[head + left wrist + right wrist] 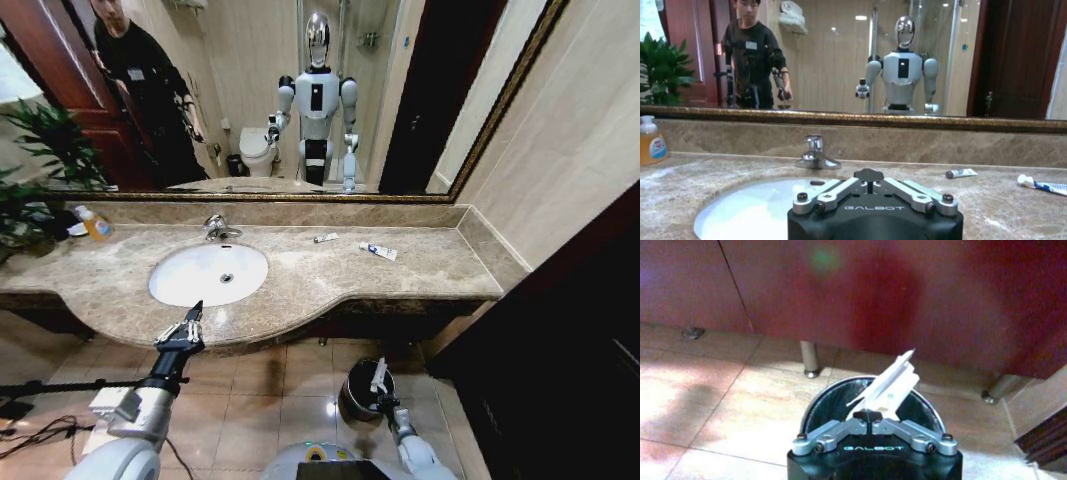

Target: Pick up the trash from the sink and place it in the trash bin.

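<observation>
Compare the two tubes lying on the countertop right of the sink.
The small white tube is shorter and plain, with a dark cap; the white-and-blue toothpaste tube is longer, with blue print and a white cap. The small white tube lies nearer the faucet; the toothpaste tube lies farther right and nearer the counter's front. Both lie flat on the marble countertop, outside the basin, untouched by either end effector.

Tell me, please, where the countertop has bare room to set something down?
The countertop is bare right of the toothpaste tube, and along the front edge right of the sink. The back left corner is crowded by the soap bottle; the left gripper hovers at the basin's front.
</observation>
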You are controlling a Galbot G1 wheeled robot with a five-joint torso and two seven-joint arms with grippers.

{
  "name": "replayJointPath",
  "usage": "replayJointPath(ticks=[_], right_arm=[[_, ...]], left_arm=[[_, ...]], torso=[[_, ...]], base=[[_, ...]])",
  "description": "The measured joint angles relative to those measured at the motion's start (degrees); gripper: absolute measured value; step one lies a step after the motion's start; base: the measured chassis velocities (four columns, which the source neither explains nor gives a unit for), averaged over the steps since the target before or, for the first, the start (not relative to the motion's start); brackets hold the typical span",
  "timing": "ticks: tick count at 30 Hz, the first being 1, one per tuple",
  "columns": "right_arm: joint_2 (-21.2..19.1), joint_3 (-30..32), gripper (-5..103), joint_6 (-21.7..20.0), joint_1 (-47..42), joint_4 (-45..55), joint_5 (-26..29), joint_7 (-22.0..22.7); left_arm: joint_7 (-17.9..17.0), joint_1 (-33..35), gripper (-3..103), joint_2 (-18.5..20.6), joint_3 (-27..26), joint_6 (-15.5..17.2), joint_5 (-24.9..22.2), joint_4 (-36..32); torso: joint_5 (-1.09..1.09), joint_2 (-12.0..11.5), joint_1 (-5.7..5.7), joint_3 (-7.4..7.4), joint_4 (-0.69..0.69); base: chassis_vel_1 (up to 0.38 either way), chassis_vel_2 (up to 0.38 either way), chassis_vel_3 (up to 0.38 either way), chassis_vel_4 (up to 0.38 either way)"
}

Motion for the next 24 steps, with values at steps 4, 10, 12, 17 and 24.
replayJointPath(ticks=[4, 10, 12, 17, 24], right_arm=[[1.1, -0.1, 12, -0.5, 0.1, 0.1, -0.7, 0.3], [1.7, -0.1, 33, -0.5, -0.1, 0.8, -1.2, 1.3], [1.7, -0.1, 33, -0.5, -0.2, 1.0, -1.2, 1.3], [1.5, 0.1, 55, -0.3, -0.6, 1.8, -1.3, 2.2], [1.1, 0.2, 82, 0.0, -1.6, 3.1, -1.2, 3.0]], left_arm=[[0.0, 0.0, 0, 0.0, 0.0, 0.0, 0.0, 0.0], [0.0, 0.0, 0, 0.0, 0.0, 0.0, 0.0, 0.0], [0.0, 0.0, 0, 0.0, 0.0, 0.0, 0.0, 0.0], [0.0, 0.0, 0, 0.0, 0.0, 0.0, 0.0, 0.0], [0.0, 0.0, 0, 0.0, 0.0, 0.0, 0.0, 0.0]], torso=[[0.00, 0.0, 0.00, 0.00, 0.00], [0.00, 0.0, 0.00, 0.00, 0.00], [-0.01, 0.0, 0.00, 0.00, 0.00], [0.00, 0.0, 0.00, 0.00, 0.00], [0.01, 0.0, 0.00, 0.00, 0.00]], base=[[0.000, 0.000, 0.000, 0.000], [0.000, 0.000, 0.000, 0.000], [0.000, 0.000, 0.000, 0.000], [0.000, 0.000, 0.000, 0.000], [0.000, 0.000, 0.000, 0.000]])
